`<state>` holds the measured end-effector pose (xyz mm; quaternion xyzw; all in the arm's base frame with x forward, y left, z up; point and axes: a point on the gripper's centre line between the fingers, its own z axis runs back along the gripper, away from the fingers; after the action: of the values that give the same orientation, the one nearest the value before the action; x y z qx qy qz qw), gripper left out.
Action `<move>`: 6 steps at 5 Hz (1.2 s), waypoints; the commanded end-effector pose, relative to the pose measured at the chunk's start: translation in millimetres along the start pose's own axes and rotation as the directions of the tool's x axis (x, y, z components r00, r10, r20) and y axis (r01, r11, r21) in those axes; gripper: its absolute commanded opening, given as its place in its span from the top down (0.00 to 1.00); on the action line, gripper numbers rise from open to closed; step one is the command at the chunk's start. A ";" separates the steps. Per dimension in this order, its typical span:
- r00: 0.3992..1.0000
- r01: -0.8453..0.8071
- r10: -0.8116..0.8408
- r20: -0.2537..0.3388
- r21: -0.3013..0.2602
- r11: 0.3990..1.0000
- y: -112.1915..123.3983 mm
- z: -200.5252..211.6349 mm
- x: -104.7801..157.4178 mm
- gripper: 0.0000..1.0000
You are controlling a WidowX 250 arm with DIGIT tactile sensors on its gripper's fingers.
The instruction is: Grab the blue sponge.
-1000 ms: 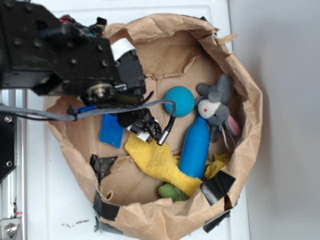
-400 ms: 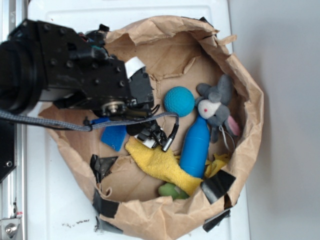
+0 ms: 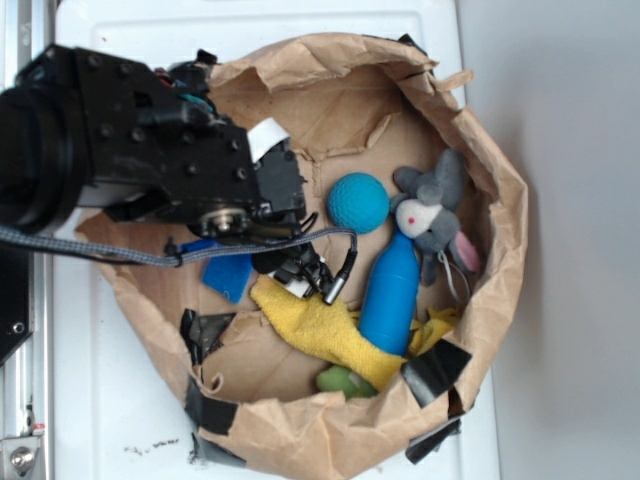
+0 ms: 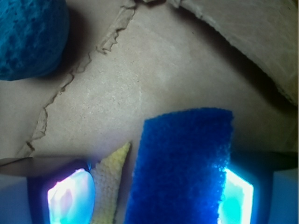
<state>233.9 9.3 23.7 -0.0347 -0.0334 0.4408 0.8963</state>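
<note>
**Sponge between the fingers inside the paper bag**

Close up from the wrist, the blue sponge [image 4: 180,165] is a flat strip of bright blue foam with a coarse, open-pored face and a squared far end. It lies on the brown paper floor between the two fingers [image 4: 70,196] of the gripper [image 4: 149,193], which stand apart; its right edge sits against the right finger, while a gap remains on the left, where a corner of yellow cloth [image 4: 110,182] pokes in. Beyond it, at far left, is the teal textured ball [image 4: 28,37].

From the room, the black arm [image 3: 130,150] reaches in from the left over the rim of the torn paper bag [image 3: 480,150], its wrist pitched down into the bag's left half, covering most of the sponge. The blue bottle toy [image 3: 390,295] and grey plush mouse [image 3: 432,215] lie to the right.
</note>
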 end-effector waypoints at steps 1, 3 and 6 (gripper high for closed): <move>1.000 0.014 -0.015 -0.019 -0.020 1.000 2.4 6.2 3.5 1.00; 0.993 0.114 -0.114 -0.010 -0.007 0.993 1.3 27.1 7.4 1.00; 0.919 0.394 -0.394 -0.016 0.036 0.918 -19.7 128.2 9.8 1.00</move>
<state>238.9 -1.5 138.1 -0.0055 0.0022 0.2446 0.9696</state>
